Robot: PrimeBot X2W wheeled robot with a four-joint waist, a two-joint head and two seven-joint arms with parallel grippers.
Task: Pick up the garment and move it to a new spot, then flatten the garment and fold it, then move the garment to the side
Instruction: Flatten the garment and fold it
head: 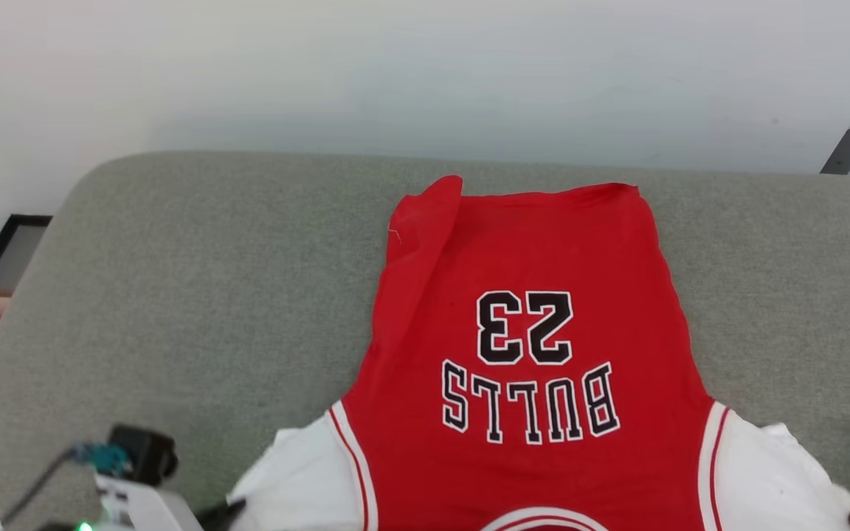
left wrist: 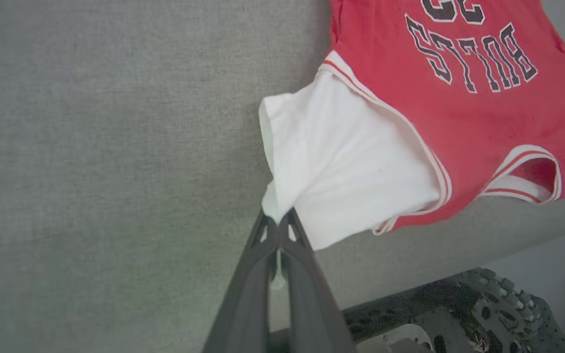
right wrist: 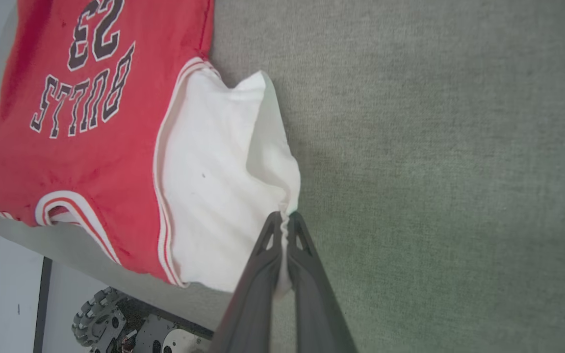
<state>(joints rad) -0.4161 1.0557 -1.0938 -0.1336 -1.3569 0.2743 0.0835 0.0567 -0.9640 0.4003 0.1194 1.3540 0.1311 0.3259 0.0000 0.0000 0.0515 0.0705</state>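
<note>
Lying spread on the grey cushion (head: 196, 295), collar at its near edge: the garment (head: 536, 324), one far hem corner folded over. Left gripper (left wrist: 277, 219), right gripper (right wrist: 285, 219): each clamped on a white sleeve tip. Flattening seemingly unfinished; folding, moving aside outstanding.

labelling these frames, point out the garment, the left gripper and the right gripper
garment (head: 536, 369), head view, red cloth between number and lettering
left gripper (left wrist: 278, 219), left wrist view, between fingertips pinching a white sleeve
right gripper (right wrist: 285, 218), right wrist view, between fingertips pinching a white sleeve
</note>
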